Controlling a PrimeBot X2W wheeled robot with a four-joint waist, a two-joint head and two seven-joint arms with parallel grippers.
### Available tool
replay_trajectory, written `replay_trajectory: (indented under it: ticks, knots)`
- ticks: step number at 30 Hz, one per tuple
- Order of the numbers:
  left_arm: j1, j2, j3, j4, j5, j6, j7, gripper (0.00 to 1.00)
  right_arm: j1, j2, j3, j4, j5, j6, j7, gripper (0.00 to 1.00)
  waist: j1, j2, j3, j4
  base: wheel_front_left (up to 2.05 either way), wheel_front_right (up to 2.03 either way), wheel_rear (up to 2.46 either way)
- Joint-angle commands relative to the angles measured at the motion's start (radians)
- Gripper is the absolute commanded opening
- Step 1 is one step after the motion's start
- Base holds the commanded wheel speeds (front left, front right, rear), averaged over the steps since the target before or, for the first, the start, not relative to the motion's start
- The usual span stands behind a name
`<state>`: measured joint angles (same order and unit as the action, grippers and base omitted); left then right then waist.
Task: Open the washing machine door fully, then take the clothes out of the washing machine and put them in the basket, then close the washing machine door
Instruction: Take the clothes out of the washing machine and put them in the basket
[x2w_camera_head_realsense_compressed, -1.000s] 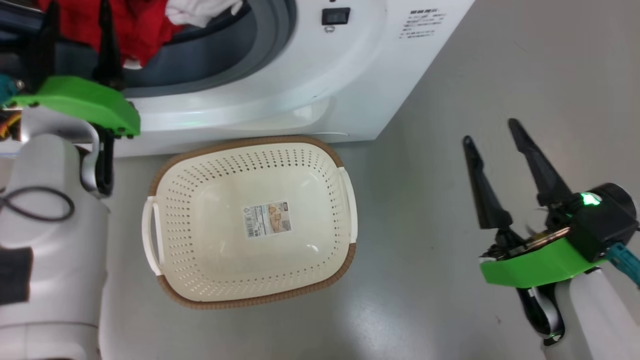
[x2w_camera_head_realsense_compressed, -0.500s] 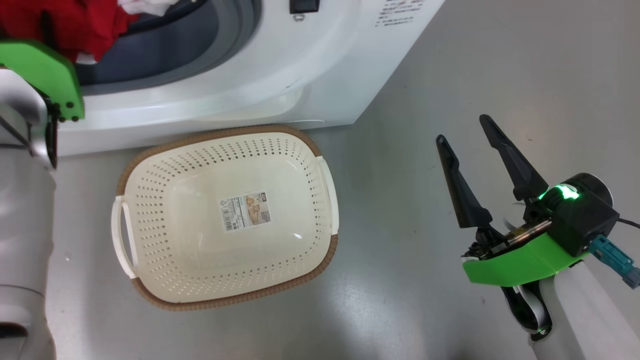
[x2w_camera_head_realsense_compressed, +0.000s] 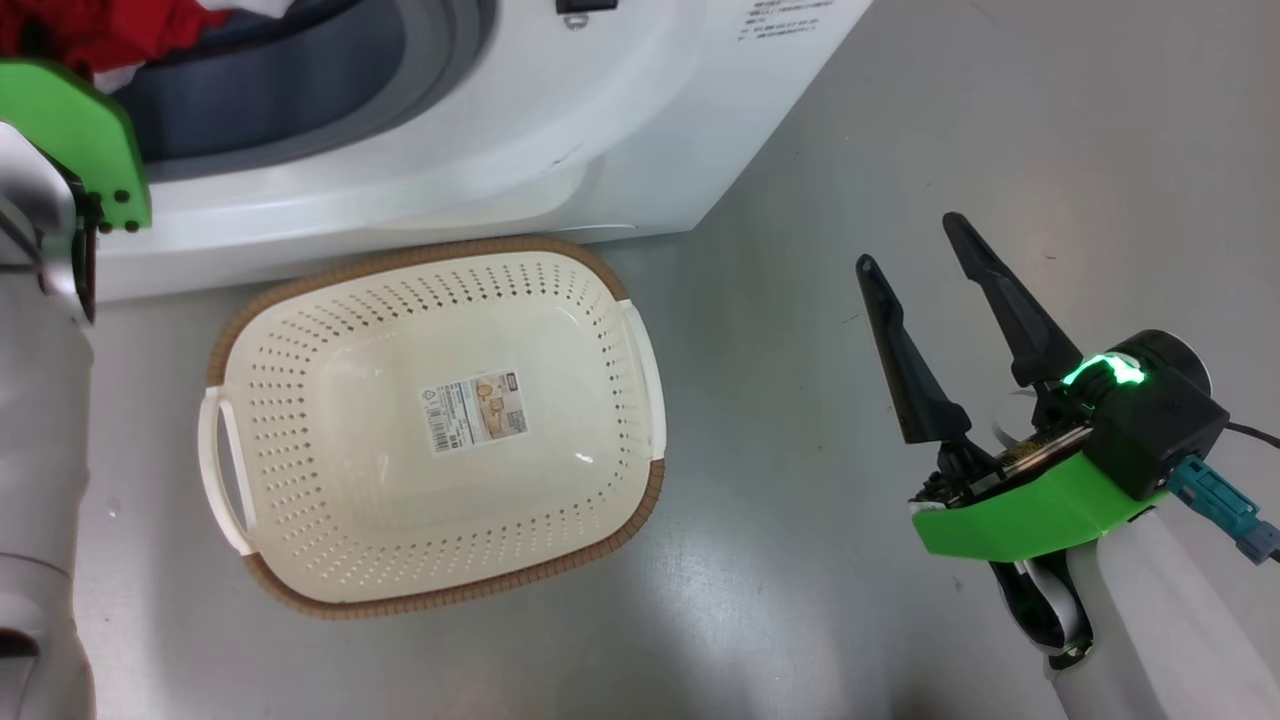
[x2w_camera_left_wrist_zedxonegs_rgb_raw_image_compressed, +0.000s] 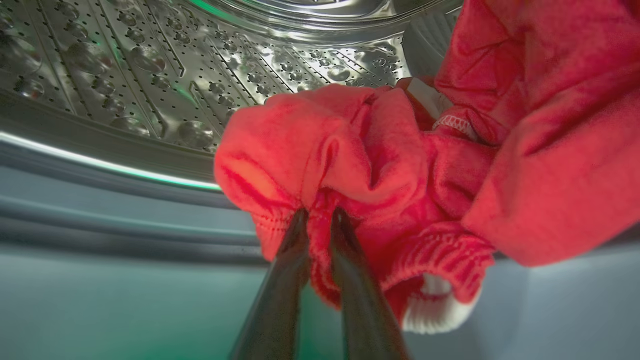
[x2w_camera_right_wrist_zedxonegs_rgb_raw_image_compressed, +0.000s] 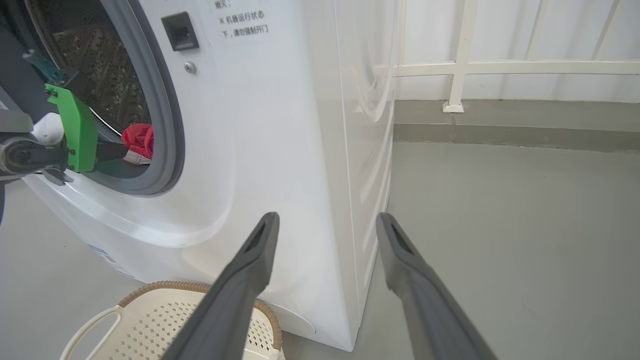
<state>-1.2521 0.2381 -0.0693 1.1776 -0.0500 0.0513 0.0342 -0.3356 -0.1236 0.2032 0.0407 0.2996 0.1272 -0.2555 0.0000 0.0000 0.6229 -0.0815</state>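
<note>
Washer (x2w_camera_head_realsense_compressed: 480, 150) comes first: its mouth is unblocked and the left arm reaches into it, so the door is judged already swung wide and the first step done. Basket (x2w_camera_head_realsense_compressed: 300, 450) sits on the floor just in front of the washer, against its base, with nothing in it but a label (x2w_camera_head_realsense_compressed: 478, 410), so no garment has been moved across. Clothes (x2w_camera_left_wrist_zedxonegs_rgb_raw_image_compressed: 380, 165), red with a little white, lie at the lower lip of the washer's mouth, partly over the grey ring (x2w_camera_left_wrist_zedxonegs_rgb_raw_image_compressed: 100, 225) and in front of the drum (x2w_camera_left_wrist_zedxonegs_rgb_raw_image_compressed: 150, 60). Left gripper (x2w_camera_left_wrist_zedxonegs_rgb_raw_image_compressed: 319, 216) has its fingers drawn nearly together on a fold of the red cloth, a pinch that looks firm enough to pull. Right gripper (x2w_camera_head_realsense_compressed: 908, 240) hovers off the washer's front right corner, well apart from it, jaws spread wide and holding nothing. Left to do, by this reading: draw the clothes out, drop them in the basket, and shut the door.
</note>
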Motion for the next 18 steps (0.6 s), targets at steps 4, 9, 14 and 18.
replay_trajectory:
  ticks: [4, 9, 14, 18]
  knots:
    - [0.005, 0.054, 0.021, -0.020, -0.024, -0.011, -0.050, 0.00, 0.002, 0.005, 0.017, -0.016, 0.009, 0.003, -0.006, 1.00, 0.0000, 0.0000, -0.004, 0.006, 0.00, 0.00, 0.00]
    - [0.034, 0.040, 0.044, -0.028, -0.066, -0.033, -0.122, 0.00, 0.003, 0.001, 0.016, -0.012, 0.009, 0.003, -0.006, 1.00, 0.0000, 0.0000, -0.019, 0.015, 0.00, 0.00, 0.00]
    - [0.078, 0.030, 0.044, -0.060, -0.083, -0.059, -0.243, 0.00, 0.011, -0.006, 0.014, -0.008, 0.009, 0.003, -0.006, 1.00, 0.0000, 0.0000, -0.046, 0.029, 0.00, 0.00, 0.00]
    - [0.115, 0.023, 0.051, -0.100, -0.096, -0.067, -0.284, 0.00, 0.014, -0.009, 0.012, -0.008, 0.009, 0.003, -0.006, 1.00, 0.0000, 0.0000, -0.065, 0.035, 0.00, 0.00, 0.00]
